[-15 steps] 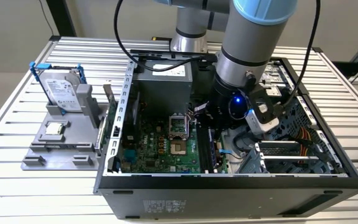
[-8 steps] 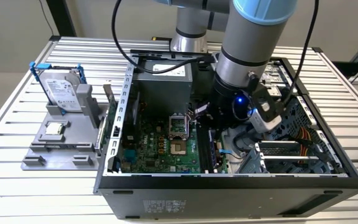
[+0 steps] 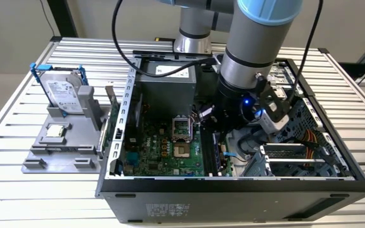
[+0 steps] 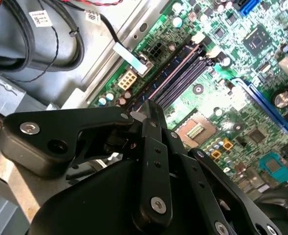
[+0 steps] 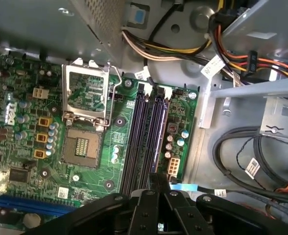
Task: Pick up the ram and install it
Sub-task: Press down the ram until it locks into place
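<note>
Black claw (image 4: 151,110), fingers pressed together, pinches something thin, probably the ram, just above the slots (image 5: 146,137) inside the case (image 3: 233,187). Seating is not done.

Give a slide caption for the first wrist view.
End effector poised over the motherboard's memory slots, beside the open processor socket.

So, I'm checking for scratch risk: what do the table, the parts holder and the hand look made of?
Table: ribbed silvery slats, apparently bare aluminium. Holder: matte grey, blocky, probably plastic. Hand: black, smooth links with silver screws, either metal or hard plastic.
</note>
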Action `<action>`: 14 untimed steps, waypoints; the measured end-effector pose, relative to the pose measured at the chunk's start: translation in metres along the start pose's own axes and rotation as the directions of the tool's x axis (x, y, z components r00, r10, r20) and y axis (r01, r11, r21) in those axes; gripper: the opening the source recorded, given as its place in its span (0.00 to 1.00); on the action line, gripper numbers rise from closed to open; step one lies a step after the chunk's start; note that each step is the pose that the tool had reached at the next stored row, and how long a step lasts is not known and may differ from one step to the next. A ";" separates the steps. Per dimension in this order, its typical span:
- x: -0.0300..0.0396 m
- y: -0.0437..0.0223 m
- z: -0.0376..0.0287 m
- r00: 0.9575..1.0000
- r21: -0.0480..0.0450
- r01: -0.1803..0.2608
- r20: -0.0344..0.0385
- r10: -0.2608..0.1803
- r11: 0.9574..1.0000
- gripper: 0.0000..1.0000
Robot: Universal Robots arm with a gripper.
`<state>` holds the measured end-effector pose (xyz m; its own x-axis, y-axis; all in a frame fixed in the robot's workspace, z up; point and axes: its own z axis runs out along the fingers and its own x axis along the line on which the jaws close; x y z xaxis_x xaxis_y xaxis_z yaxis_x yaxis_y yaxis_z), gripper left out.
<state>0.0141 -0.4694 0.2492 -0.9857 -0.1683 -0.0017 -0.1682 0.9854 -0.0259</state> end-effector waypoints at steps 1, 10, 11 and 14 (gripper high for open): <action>0.0000 0.0000 0.0000 1.000 0.000 0.012 0.000 -0.012 1.000 0.00; 0.0000 0.0003 -0.0001 0.990 0.000 0.141 0.004 -0.141 0.990 0.00; 0.0000 0.0004 0.0000 0.989 0.000 0.150 0.004 -0.150 0.989 0.00; 0.0001 0.0007 -0.0001 0.984 0.000 0.180 0.005 -0.180 0.984 0.00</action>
<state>0.0139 -0.4687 0.2493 -0.9393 -0.3432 -0.0017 -0.3430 0.9390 -0.0260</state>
